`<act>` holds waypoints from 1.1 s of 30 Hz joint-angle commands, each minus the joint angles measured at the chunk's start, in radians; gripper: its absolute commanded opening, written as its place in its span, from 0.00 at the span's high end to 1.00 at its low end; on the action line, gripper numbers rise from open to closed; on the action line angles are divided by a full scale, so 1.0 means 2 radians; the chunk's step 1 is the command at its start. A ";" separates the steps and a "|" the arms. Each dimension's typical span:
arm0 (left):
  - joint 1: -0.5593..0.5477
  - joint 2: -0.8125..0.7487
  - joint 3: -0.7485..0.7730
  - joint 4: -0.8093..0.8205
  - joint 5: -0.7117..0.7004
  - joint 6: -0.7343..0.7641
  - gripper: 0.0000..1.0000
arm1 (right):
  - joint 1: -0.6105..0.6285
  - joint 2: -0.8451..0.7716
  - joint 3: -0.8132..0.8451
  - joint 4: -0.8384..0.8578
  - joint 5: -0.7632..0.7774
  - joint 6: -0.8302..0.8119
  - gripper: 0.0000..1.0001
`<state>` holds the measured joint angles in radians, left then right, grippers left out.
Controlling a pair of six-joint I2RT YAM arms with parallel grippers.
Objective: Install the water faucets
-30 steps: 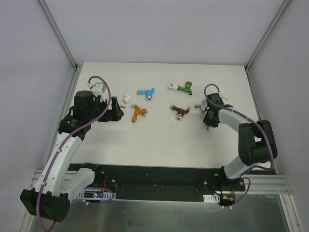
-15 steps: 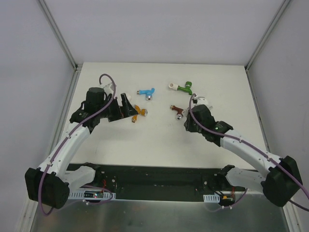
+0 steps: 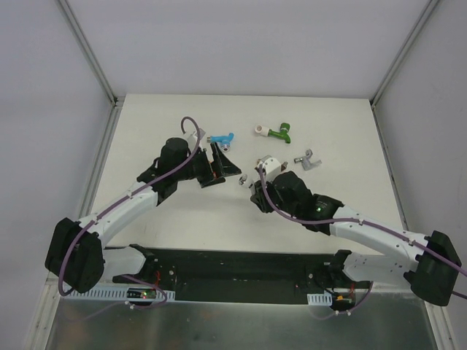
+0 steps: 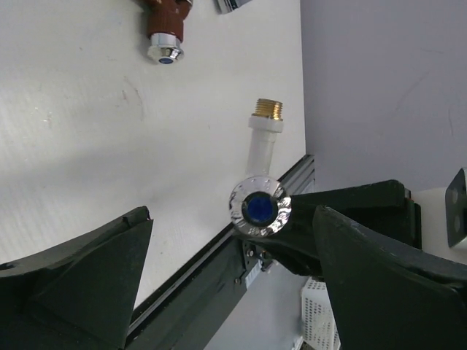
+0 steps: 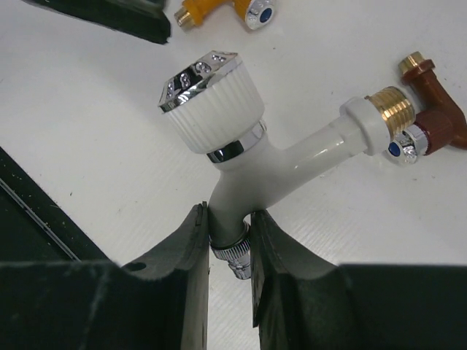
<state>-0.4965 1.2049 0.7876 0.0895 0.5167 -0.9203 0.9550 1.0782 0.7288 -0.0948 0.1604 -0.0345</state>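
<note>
My right gripper [image 5: 230, 227] is shut on the spout of the white faucet [image 5: 252, 171] and holds it above the table, ribbed knob up, brass thread toward the brown faucet [image 5: 438, 120]. In the top view the white faucet [image 3: 242, 180] sits between both grippers at table centre. My left gripper [image 4: 232, 227] is open and empty, facing the faucet's chrome knob [image 4: 260, 206] end-on. The orange faucet [image 5: 219, 11] lies under the left gripper [image 3: 226, 166]. The blue [image 3: 221, 138], green [image 3: 278, 134] and grey [image 3: 309, 160] faucets lie further back.
A small white fitting [image 3: 260, 131] sits at the green faucet's end. The black base rail [image 3: 241, 266] runs along the near table edge. Grey walls with metal posts [image 3: 91, 55] enclose the white table [image 3: 343, 124].
Both arms have swung inward to the table centre. The right gripper carried the white faucet left, uncovering the grey faucet. The left gripper moved right over the orange faucet.
</note>
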 commanded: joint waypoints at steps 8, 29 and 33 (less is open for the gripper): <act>-0.061 0.059 0.017 0.082 0.009 -0.040 0.12 | 0.024 0.017 0.029 0.041 -0.025 -0.046 1.00; -0.069 0.040 0.000 0.056 -0.056 -0.177 1.00 | 0.029 0.024 0.035 0.062 0.098 -0.105 0.13; -0.069 0.030 0.030 -0.032 -0.083 -0.217 1.00 | 0.053 0.014 0.015 0.109 0.121 -0.169 0.06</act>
<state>-0.6231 1.3205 0.7868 0.1581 0.4259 -1.2304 1.0164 1.1263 0.7532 -0.0082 0.3134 -0.2348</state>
